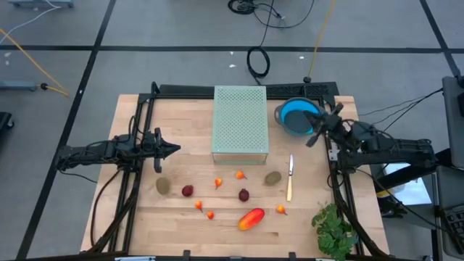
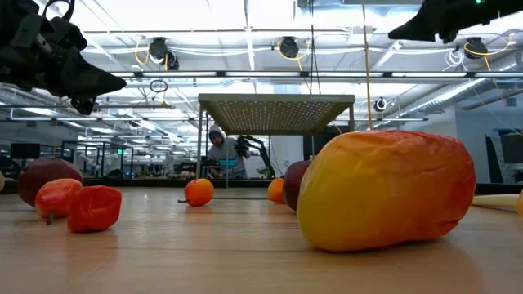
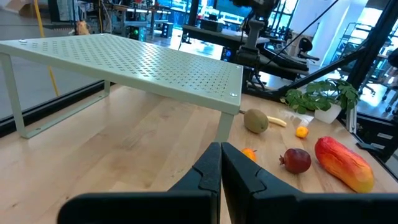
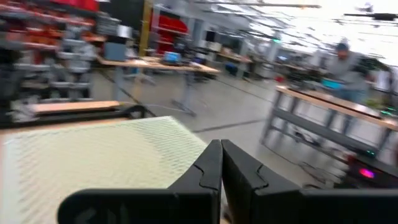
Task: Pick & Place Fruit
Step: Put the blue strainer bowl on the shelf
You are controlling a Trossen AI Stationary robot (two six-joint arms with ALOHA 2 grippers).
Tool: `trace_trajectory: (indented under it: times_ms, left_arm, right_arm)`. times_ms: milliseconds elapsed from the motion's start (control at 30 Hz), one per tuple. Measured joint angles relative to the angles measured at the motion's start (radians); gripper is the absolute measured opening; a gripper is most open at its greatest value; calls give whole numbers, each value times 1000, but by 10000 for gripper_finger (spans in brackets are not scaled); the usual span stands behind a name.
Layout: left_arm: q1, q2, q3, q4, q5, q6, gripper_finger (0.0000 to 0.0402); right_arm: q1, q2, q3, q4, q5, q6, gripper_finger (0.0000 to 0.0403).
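Observation:
The fruit lies scattered on the near half of the wooden table: the red-orange-yellow mango (image 1: 251,218) (image 2: 384,189) (image 3: 344,163), two brown kiwis (image 1: 163,185) (image 1: 272,177) (image 3: 255,120), two dark-red balls (image 1: 188,191) (image 1: 243,194) (image 3: 296,160) and several tiny orange-red pieces (image 1: 218,183) (image 2: 198,192). My left gripper (image 1: 176,149) (image 3: 221,163) hovers shut above the table's left side. My right gripper (image 1: 314,137) (image 4: 221,160) is shut, raised beside the blue bowl (image 1: 297,117) at the far right. Neither touches anything.
A pale-green perforated rack (image 1: 240,122) (image 3: 137,59) stands on legs at the table's far middle. A slim pale-handled knife (image 1: 290,178) lies right of the fruit. A green leafy bunch (image 1: 334,228) sits at the near right corner. A person works far off in the room.

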Motion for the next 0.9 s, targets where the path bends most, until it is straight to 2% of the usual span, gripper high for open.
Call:
trace_trajectory:
  times_ms: [333,533,700,900]
  left_arm:
    - [0,0,0,0,0,3,10]
    - [0,0,0,0,0,3,10]
    - [0,0,0,0,0,3,10]
    - [0,0,0,0,0,3,10]
  right_arm:
    - [-4,176,194,-153,201,59,0]
    - [-85,278,317,-399,198,196,0]
    - [-225,346,372,-577,39,288,0]
    - [-413,419,373,-660,-188,318,0]
